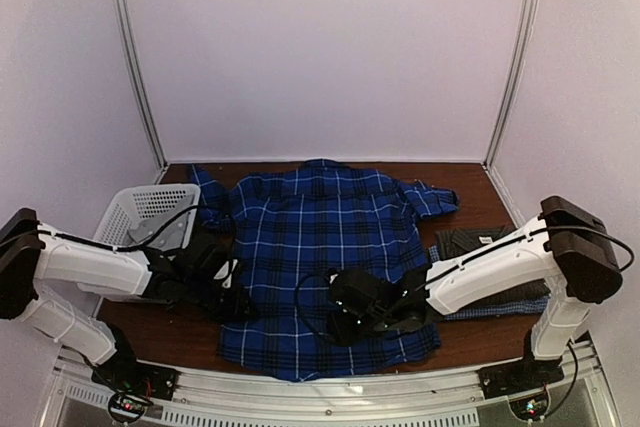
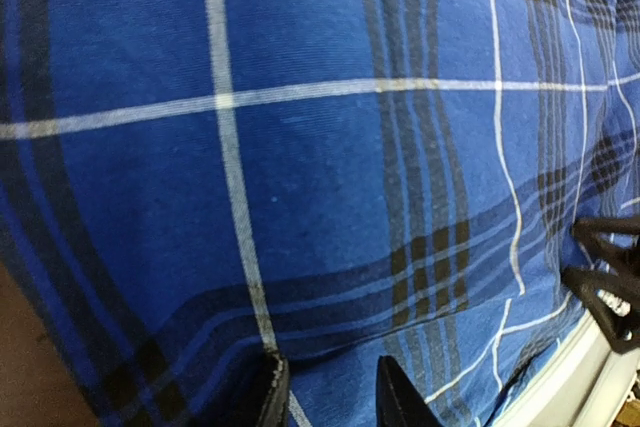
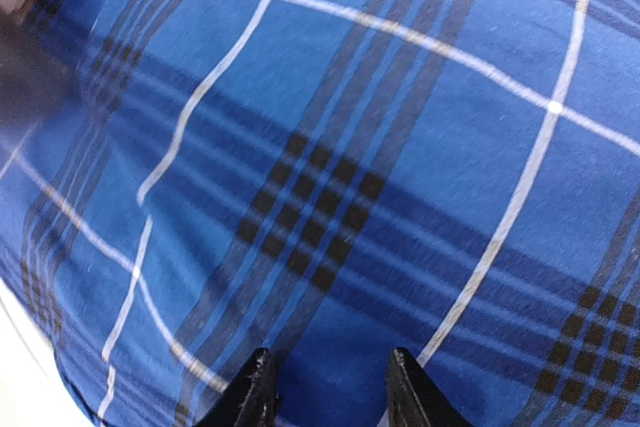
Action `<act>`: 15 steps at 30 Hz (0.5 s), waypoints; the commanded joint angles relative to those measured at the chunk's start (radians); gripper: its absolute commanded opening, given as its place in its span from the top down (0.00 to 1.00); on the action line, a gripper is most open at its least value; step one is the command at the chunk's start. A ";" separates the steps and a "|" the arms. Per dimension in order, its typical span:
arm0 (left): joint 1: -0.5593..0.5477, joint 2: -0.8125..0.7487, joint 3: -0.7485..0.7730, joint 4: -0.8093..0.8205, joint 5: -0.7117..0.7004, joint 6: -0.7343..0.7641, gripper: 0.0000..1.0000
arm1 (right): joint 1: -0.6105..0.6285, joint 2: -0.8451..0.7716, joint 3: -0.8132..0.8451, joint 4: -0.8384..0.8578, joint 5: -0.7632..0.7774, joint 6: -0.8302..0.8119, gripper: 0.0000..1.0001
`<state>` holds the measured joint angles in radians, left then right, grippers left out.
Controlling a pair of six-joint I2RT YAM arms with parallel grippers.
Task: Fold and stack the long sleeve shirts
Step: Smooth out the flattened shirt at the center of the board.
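Left gripper point(image 2: 335, 392) and right gripper point(image 3: 325, 387) rest on plaid shirt point(image 1: 320, 237), jaws half-spread, grip unclear; collar points away; basket point(image 1: 135, 209) at its left.

Top external view: soft, even light from overhead, without glare. The pale lilac enclosure walls point(image 1: 320, 47) read bright and the dark brown wooden table point(image 1: 170, 337) reads dim. Wide-angle distortion bows the metal corner posts point(image 1: 135, 57) towards the frame edges. Wrist views: the royal-blue plaid cloth shirt point(image 2: 320, 167) is sharp at centre and shaded towards the bottom edge. The upper left of the right wrist view is a blurred grey.
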<state>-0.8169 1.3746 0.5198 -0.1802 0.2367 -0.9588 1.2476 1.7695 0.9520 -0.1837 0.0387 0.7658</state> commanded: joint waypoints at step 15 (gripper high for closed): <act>0.067 -0.173 -0.063 -0.275 -0.197 -0.002 0.68 | 0.028 -0.302 -0.181 -0.108 0.087 0.178 0.56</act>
<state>-0.7582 1.1984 0.4530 -0.3580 0.0807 -0.9848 1.2942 1.5394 0.8742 -0.2306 0.0723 0.8703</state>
